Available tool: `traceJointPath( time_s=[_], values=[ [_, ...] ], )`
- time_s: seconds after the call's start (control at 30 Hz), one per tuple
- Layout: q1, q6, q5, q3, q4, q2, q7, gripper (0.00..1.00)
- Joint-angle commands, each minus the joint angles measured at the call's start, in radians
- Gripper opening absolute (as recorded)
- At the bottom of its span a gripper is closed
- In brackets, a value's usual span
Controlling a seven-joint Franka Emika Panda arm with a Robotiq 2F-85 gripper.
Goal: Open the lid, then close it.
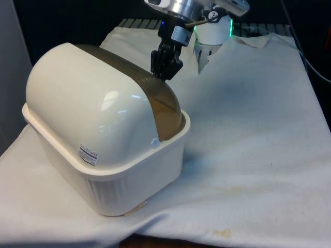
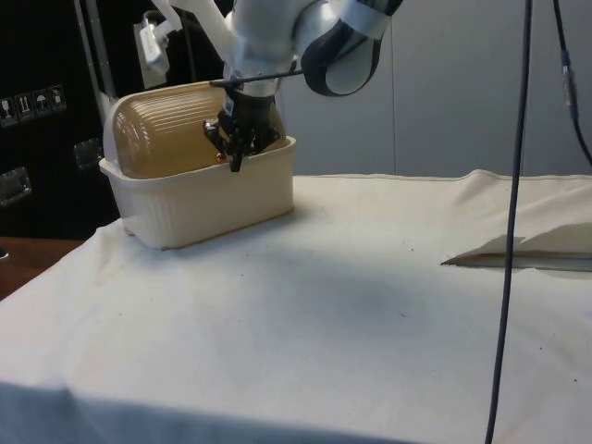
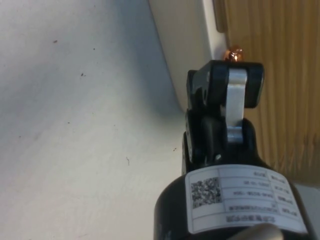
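The bread box stands at the front view's left, its brown ribbed lid closed down to the rim. The gripper hangs against that lid. The white cloth on the front view's right lies bare, apart from a black cable hanging across the side view.

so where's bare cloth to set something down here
Most of the white cloth is bare: the whole stretch to the front view's right of the bread box, out to the table edge. It is crowded only at the box's brown lid, where the gripper sits.

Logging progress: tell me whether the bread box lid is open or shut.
Shut: the brown ribbed lid curves down to the bread box's front rim, where the gripper sits.
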Motion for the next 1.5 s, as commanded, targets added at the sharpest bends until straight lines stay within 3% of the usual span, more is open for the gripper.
traceJointPath(
  time_s=[0.0, 0.07, 0.1, 0.13, 0.33, 0.37, 0.4, 0.63, 0.67, 0.7, 0.93, 0.97, 1.0, 1.47],
  values=[
    [0.006, 0.009, -0.008, -0.011, 0.0, -0.007, 0.017, 0.0],
    [0.011, 0.007, -0.008, -0.009, -0.007, -0.014, 0.029, 0.0],
    [0.001, 0.001, 0.0, 0.002, -0.006, -0.008, 0.01, 0.0],
    [0.011, 0.007, -0.008, -0.008, -0.009, -0.016, 0.033, 0.0],
    [0.023, 0.007, -0.021, -0.009, -0.011, -0.019, 0.071, 0.0],
    [0.008, 0.001, -0.001, 0.013, -0.021, -0.018, 0.044, 0.0],
    [0.024, 0.007, -0.023, -0.009, -0.011, -0.019, 0.077, 0.0],
    [0.031, 0.009, -0.031, -0.014, 0.0, -0.009, 0.106, 0.0],
    [0.012, 0.001, -0.003, 0.015, -0.022, -0.015, 0.073, 0.0],
    [0.031, 0.009, -0.032, -0.015, 0.001, -0.008, 0.109, 0.0],
    [0.034, 0.009, -0.04, -0.023, 0.014, -0.002, 0.131, 0.0],
    [0.012, 0.001, -0.005, 0.013, -0.012, -0.009, 0.093, 0.0],
    [0.034, 0.009, -0.042, -0.024, 0.016, -0.001, 0.135, 0.0],
    [0.035, 0.003, -0.053, -0.031, 0.031, 0.002, 0.166, 0.0]
  ],
)
